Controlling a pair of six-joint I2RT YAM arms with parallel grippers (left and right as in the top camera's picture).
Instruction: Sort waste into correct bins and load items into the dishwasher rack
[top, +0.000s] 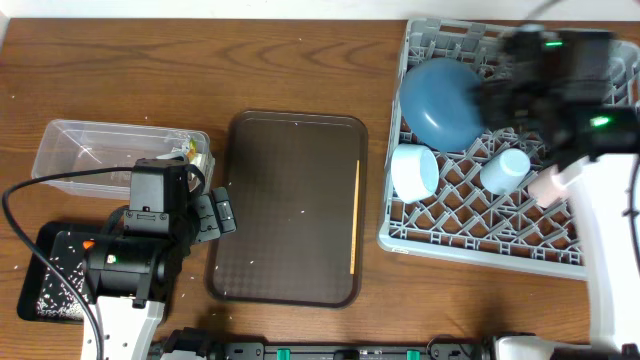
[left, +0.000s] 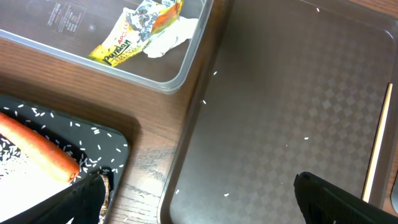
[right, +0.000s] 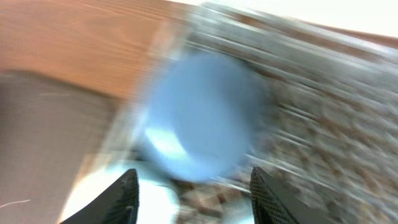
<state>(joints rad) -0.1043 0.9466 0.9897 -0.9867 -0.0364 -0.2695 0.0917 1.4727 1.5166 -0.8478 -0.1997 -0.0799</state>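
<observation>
Status: nearly done, 1 item left.

Rack holds 4 of 5 items. The plate is propped at the back-left, the bowl is just in front of it, and the blue cup and pink cup sit mid-rack.

Waste looks sorted. The wrapper and paper are together in a corner of the tub. The carrot and rice are on the black tray. A few stray grains are on the brown tray and on the table.

Left to do: one chopstick, lying along the brown tray's right edge, not yet in the rack.

Left gripper: fingers spread wide and empty, hovering over the gap between the black tray and the brown tray.

Right gripper: over the rack by the plate. The wrist view is smeared, but the fingers are apart with nothing between them, so it's probably off the plate.

Next is likely a chopstick pick. It's thin and flat on the tray, so a fiddly grasp, and it could slip through the rack lattice.
</observation>
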